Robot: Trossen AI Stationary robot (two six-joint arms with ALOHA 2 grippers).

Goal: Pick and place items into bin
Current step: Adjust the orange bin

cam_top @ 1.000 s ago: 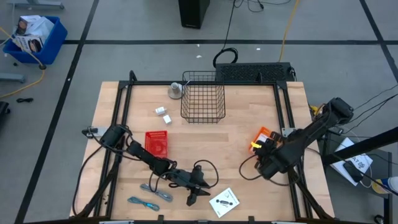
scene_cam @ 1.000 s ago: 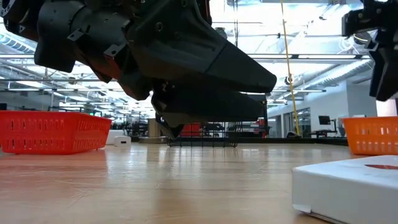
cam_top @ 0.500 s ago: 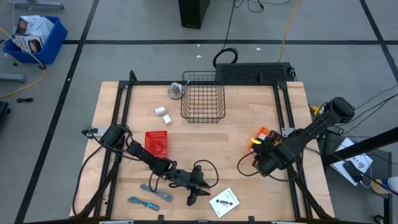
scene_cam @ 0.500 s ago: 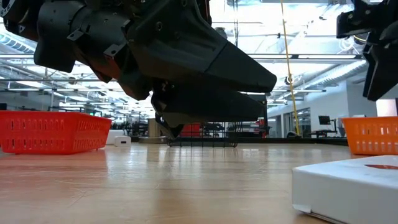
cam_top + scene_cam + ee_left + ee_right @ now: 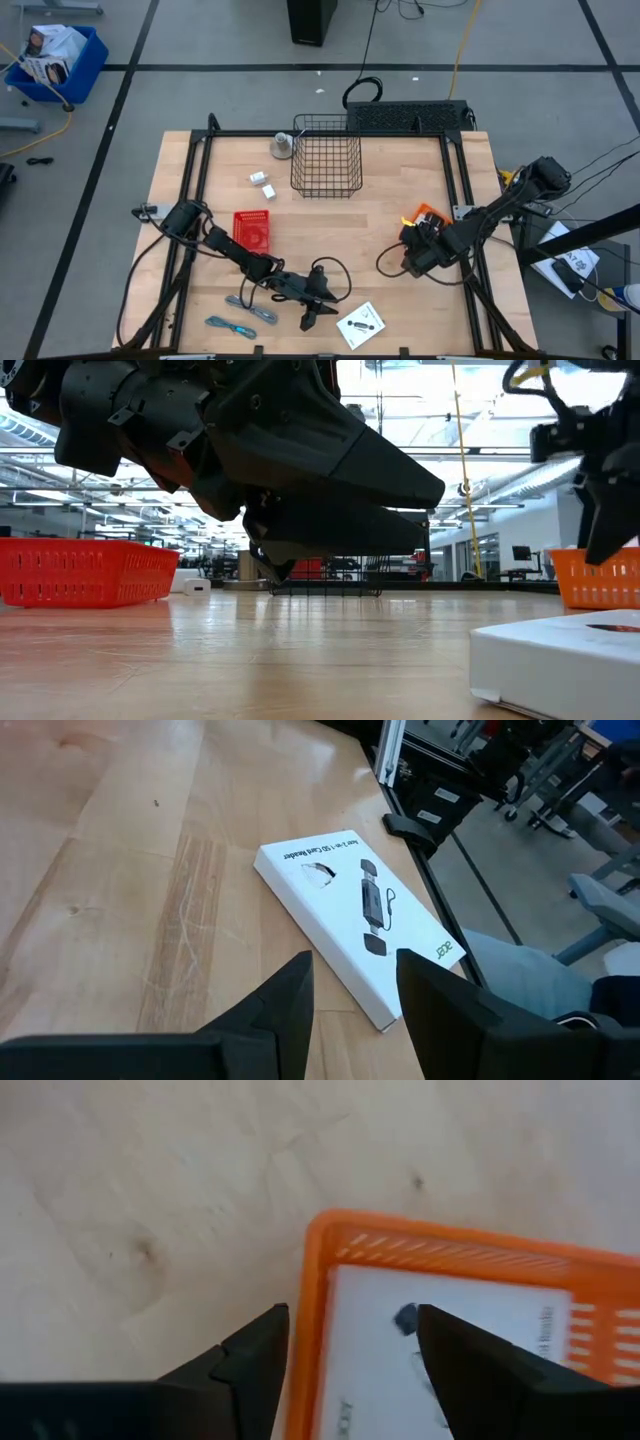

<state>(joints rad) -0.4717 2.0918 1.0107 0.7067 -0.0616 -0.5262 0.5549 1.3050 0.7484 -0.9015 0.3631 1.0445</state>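
My left gripper hangs open just above the table near its front edge, with a flat white printed box lying right ahead of its fingertips. My right gripper is open and points steeply down over an orange basket at the table's right. Its fingers stand on either side of the basket's rim, above a white printed packet inside. A grey strip and a teal-blue cord lie at the front left. Two small white blocks lie farther back.
A black wire bin stands at the table's far middle, with a small metal object to its left. A red basket sits left of centre beside my left arm. Bare wood lies between the two arms.
My right gripper has sunk toward the orange basket, drifted a little toward the table's left and tipped more steeply downward. My left arm has kept still.
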